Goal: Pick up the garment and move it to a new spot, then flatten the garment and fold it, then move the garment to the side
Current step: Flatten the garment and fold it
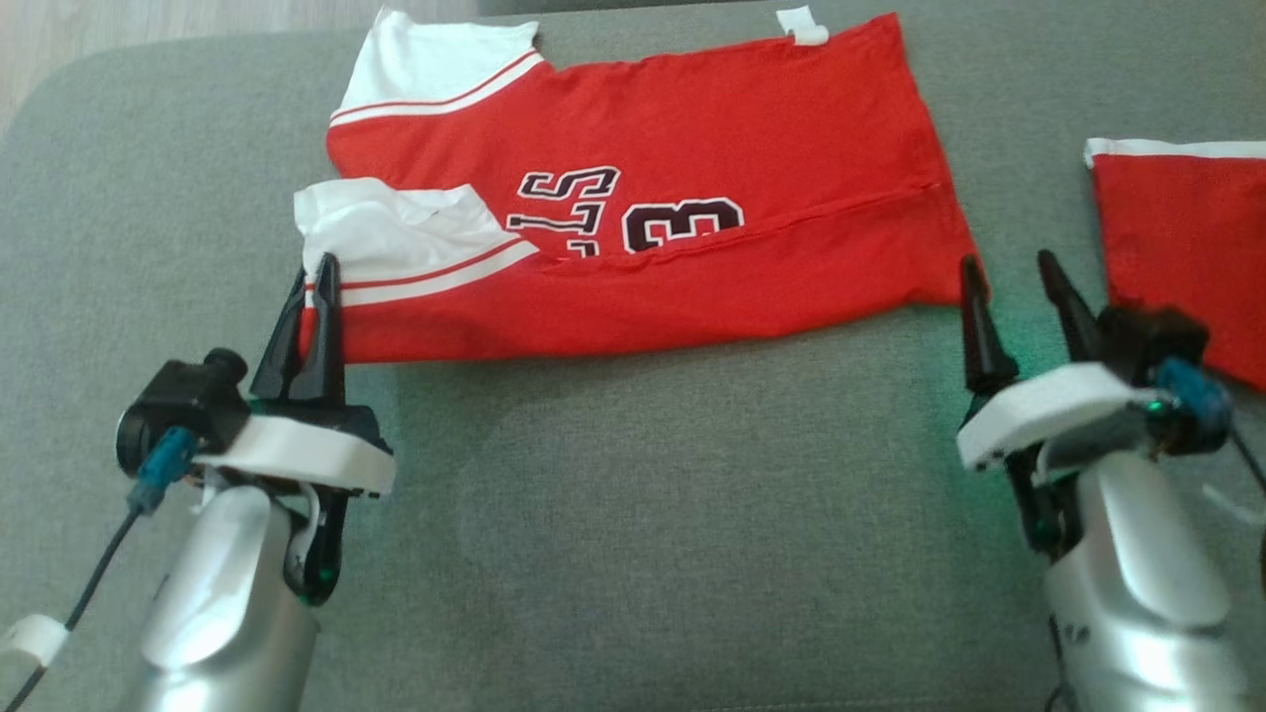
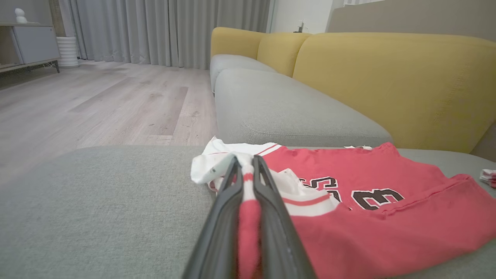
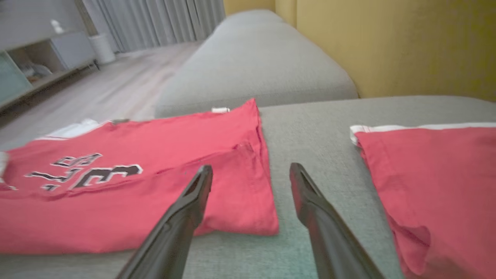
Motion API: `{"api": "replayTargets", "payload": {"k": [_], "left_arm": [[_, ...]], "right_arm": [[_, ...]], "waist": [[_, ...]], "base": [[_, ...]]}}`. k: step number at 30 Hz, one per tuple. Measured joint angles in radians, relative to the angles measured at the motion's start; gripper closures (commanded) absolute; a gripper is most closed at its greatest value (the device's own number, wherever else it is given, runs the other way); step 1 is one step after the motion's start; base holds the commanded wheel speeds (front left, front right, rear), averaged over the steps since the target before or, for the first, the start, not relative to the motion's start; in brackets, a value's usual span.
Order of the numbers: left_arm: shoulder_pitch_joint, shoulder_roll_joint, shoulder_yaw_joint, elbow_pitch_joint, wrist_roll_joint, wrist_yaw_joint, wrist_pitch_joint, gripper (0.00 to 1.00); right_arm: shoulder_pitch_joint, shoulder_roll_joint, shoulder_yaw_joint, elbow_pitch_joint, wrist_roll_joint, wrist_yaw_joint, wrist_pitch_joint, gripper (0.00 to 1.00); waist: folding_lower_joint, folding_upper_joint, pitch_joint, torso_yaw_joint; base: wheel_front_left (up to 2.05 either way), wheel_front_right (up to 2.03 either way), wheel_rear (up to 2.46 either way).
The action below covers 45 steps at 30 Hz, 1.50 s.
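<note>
The garment [image 1: 692, 158] is a red jersey with white sleeves and dark lettering, lying partly folded on the grey cushion [image 1: 593, 514]. My left gripper [image 1: 318, 272] is shut on the jersey's near left edge by the white sleeve; in the left wrist view red and white cloth [image 2: 248, 186] is pinched between the fingers. My right gripper [image 1: 1019, 272] stands open just off the jersey's near right corner [image 3: 248, 217], with bare cushion between its fingers. The same jersey [image 3: 135, 178] spreads to the left in the right wrist view.
A second red garment with a white band [image 1: 1177, 237] lies at the right of the cushion, close to my right gripper. Yellow sofa backrests [image 2: 387, 85] rise behind. Wooden floor [image 2: 97, 100] lies beyond the cushion's left edge.
</note>
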Motion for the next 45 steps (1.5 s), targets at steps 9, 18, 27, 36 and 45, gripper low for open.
{"api": "replayTargets", "payload": {"k": [9,18,27,36,45], "left_arm": [[0.023,-0.002,-0.035,-0.064,0.013,-0.004,0.000,1.00],[0.020,-0.004,-0.043,-0.067,0.017,-0.010,0.000,1.00],[0.020,0.005,-0.042,-0.018,0.017,-0.006,0.003,1.00],[0.097,0.036,-0.076,0.027,0.016,-0.005,0.083,1.00],[0.237,0.088,-0.105,-0.062,-0.011,-0.015,0.188,1.00]], "right_arm": [[-0.150,0.000,-0.082,0.211,-0.117,0.000,0.187,0.00],[-0.239,-0.005,-0.119,0.300,-0.237,0.000,0.282,0.05],[-0.229,0.002,-0.132,0.316,-0.257,0.000,0.255,1.00],[-0.075,0.003,-0.154,0.282,-0.199,0.000,0.251,1.00],[0.134,0.006,-0.119,0.093,-0.136,0.000,0.371,1.00]], "waist": [[0.0001,0.0000,0.039,0.034],[0.0001,0.0000,0.067,0.060],[0.0001,0.0000,0.040,0.041],[0.0000,0.0000,-0.064,0.013],[-0.0002,0.0000,-0.178,-0.008]], "base": [[0.00,0.00,0.00],[0.00,0.00,0.00],[0.00,0.00,0.00],[0.00,0.00,0.00],[0.00,0.00,0.00]]}}
